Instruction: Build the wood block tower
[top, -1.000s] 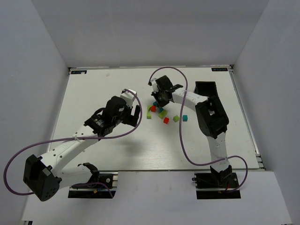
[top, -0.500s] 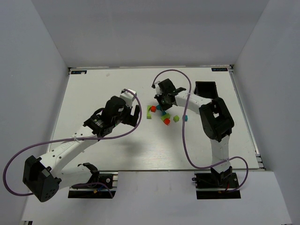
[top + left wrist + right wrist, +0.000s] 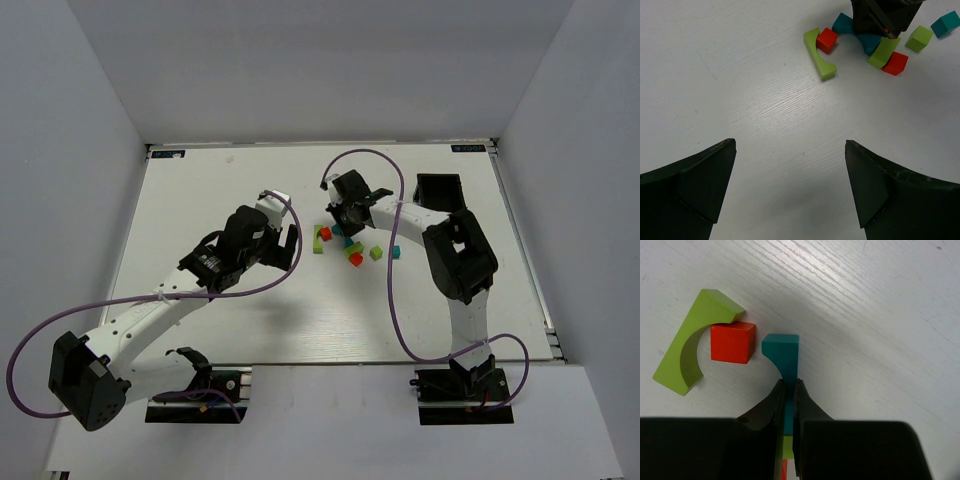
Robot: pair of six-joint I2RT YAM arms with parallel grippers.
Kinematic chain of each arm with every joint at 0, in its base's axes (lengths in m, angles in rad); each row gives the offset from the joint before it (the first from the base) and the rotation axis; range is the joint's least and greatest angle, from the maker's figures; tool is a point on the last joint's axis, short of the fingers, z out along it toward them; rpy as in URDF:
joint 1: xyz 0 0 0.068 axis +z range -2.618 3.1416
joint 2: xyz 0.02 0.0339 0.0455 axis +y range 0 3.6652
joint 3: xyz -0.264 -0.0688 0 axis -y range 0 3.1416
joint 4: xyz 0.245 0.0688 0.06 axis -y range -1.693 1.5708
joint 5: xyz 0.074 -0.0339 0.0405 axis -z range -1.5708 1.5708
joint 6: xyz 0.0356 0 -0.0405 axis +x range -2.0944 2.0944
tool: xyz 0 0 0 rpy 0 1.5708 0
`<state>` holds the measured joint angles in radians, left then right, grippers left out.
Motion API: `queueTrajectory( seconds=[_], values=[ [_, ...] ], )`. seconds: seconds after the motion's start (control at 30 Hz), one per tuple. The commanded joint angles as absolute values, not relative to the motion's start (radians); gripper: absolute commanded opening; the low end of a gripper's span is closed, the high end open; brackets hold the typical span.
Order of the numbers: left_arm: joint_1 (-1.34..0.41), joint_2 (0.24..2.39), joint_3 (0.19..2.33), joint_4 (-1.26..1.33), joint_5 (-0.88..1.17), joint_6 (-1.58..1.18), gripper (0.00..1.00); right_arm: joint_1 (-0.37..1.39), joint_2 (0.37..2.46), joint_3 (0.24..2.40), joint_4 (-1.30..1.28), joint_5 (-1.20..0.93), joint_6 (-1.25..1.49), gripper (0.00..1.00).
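Seven wood blocks lie loose and unstacked on the table [image 3: 200,200], right of centre:
- two red cubes [image 3: 827,40] [image 3: 895,63]
- one lime cube [image 3: 919,38]
- one teal cube [image 3: 945,23]
- one lime bar [image 3: 883,51]
- one lime arch [image 3: 817,55]
- one teal arch [image 3: 782,347]

The right gripper [image 3: 788,390] clamps the teal arch. The left gripper [image 3: 790,145] has its jaws apart.

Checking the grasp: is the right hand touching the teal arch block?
Touching. The right wrist view shows the right hand with its fingers pressed against both sides of the teal arch block at its narrow middle, no gap visible.

The right gripper [image 3: 789,386] hides one end of the teal arch [image 3: 782,350] behind its jaws; between them, a lime block [image 3: 788,445] and a red block [image 3: 786,470] show only slivers.
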<state>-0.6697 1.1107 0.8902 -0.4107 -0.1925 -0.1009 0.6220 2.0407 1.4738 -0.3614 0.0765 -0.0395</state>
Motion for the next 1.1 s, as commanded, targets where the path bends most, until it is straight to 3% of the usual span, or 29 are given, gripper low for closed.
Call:
queueTrajectory(
  seconds=[0.0, 1.07],
  values=[
    [-0.667, 1.083, 0.884, -0.408, -0.201, -0.095, 1.00, 0.618, 1.980, 1.457, -0.327, 0.092, -0.026, 0.00],
    [-0.667, 1.092, 0.884, -0.408, -0.201, -0.086, 1.00, 0.664, 2.032, 1.502, -0.290, 0.150, 0.308, 0.00]
  ],
)
